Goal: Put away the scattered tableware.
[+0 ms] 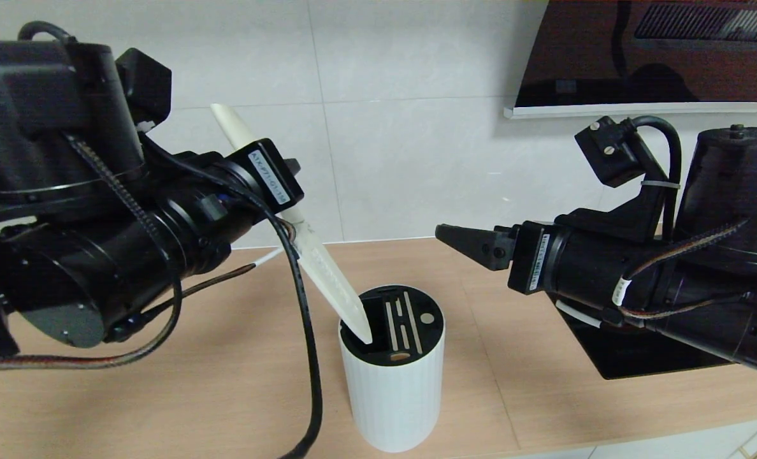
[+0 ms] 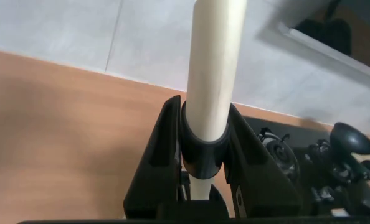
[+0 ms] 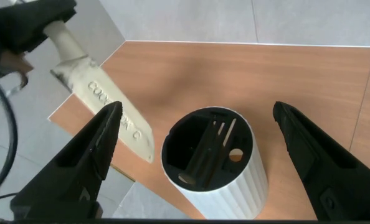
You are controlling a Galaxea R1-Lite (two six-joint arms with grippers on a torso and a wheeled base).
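Broadly, the wooden counter (image 1: pixel 162 395) carries a white ribbed holder (image 1: pixel 394 389) with a black slotted top. To the holder's right, apart from it, the right gripper (image 1: pixel 464 241) hangs with fingers spread wide. Up-left of the holder, the left gripper (image 2: pixel 203 134) clamps a cream knife (image 1: pixel 327 280) by its handle, the tip at the holder's rim (inside or not is unclear).

Holder (image 1: pixel 394 395) on counter (image 1: pixel 225 382), near centre. Knife (image 1: pixel 327 274) slants down from left gripper (image 2: pixel 205 134) at upper left, tip at holder's left top edge; inside or above, can't tell. Right gripper (image 1: pixel 474 247) right of holder, farther back. Cooktop (image 1: pixel 633 357) on counter, right.
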